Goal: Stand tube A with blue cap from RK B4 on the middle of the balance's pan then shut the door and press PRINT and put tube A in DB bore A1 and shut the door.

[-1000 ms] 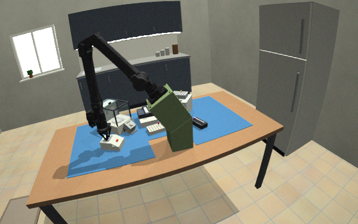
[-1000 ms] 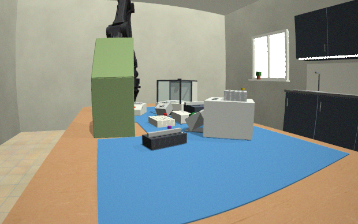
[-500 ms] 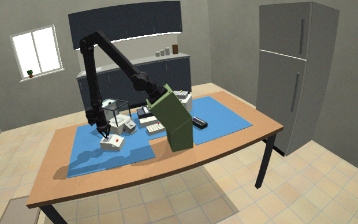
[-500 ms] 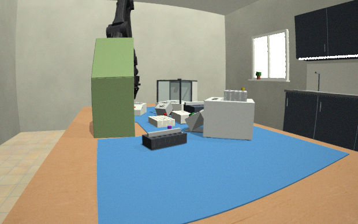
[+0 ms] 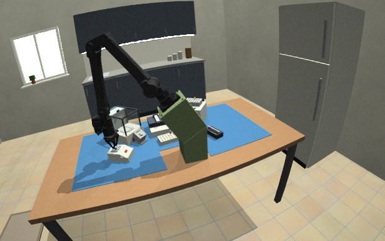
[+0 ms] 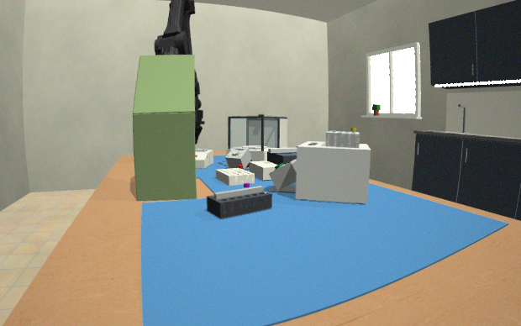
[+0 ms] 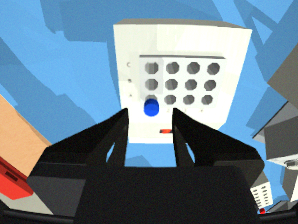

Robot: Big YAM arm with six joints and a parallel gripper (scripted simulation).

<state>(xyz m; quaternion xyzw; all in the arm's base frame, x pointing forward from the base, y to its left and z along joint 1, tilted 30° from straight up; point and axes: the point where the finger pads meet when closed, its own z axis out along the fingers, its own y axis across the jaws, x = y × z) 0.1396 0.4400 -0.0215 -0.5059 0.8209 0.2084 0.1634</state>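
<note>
Tube A's blue cap (image 7: 150,107) sits in the near-left corner bore of the white dry block (image 7: 181,76). Only the cap shows above the block's top. My gripper (image 7: 150,114) hangs right above it, open, with a finger on each side of the cap and a gap to it on both sides. In the top view the gripper (image 5: 114,145) stands over the dry block (image 5: 120,153) at the left of the blue mat, with the blue cap (image 5: 116,148) just under the fingertips. The glass-boxed balance (image 5: 125,122) stands right behind. I cannot tell how its door stands.
The arm's green base box (image 5: 186,130) stands at the mat's front. The tube rack (image 5: 167,137) lies beside it. The dark spectrophotometer (image 5: 155,121), the white mixer (image 5: 199,107) and the black magnet block (image 5: 215,132) stand to the right.
</note>
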